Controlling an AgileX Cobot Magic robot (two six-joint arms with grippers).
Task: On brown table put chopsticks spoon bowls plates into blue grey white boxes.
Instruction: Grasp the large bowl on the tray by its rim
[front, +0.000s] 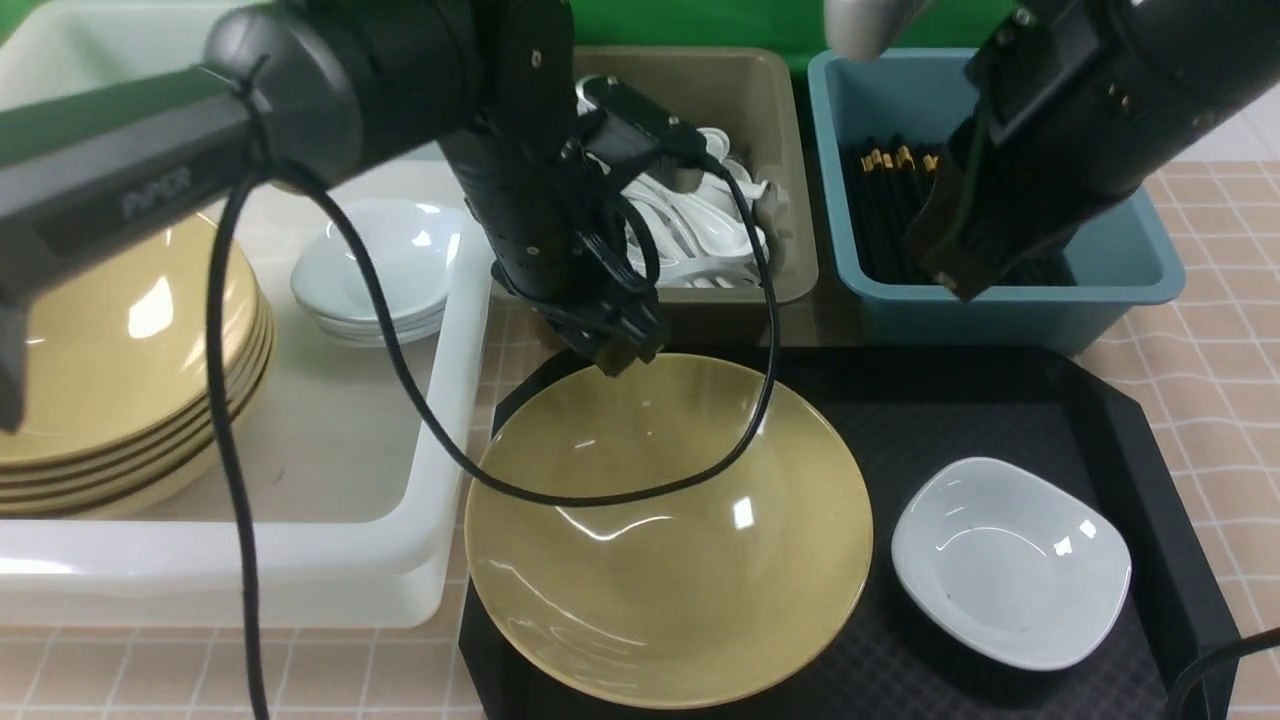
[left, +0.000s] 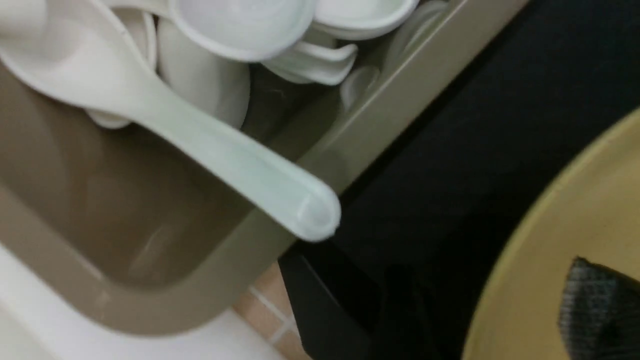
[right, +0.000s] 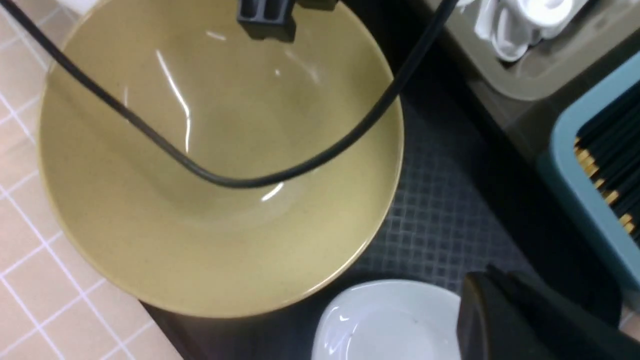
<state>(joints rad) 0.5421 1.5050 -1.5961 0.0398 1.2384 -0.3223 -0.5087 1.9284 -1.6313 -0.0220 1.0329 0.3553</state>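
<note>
Nearest, a yellow bowl (front: 668, 530) and a small white plate (front: 1010, 560) sit on a black tray (front: 1000, 400) on the brown table (front: 1220, 330). The left claw (front: 612, 358) hangs over the bowl's far rim; it is half open. To the left, a white tub (front: 440, 480) holds stacked bowls (front: 120, 370) and plates (front: 375, 265). Beyond, spoons (front: 700, 230) fill the olive-grey bin (front: 770, 130) and chopsticks (front: 890, 200) the teal bin (front: 1120, 250), where the right claw (front: 955, 280) hovers closed.

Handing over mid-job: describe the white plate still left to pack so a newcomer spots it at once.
Find the black octagonal tray, the big dark landmark low in the front view. On it, right of the big yellow bowl, sits the white plate. It is small, rounded-square and alone, unlike the stacked white plates in the white tub at far left.
</note>
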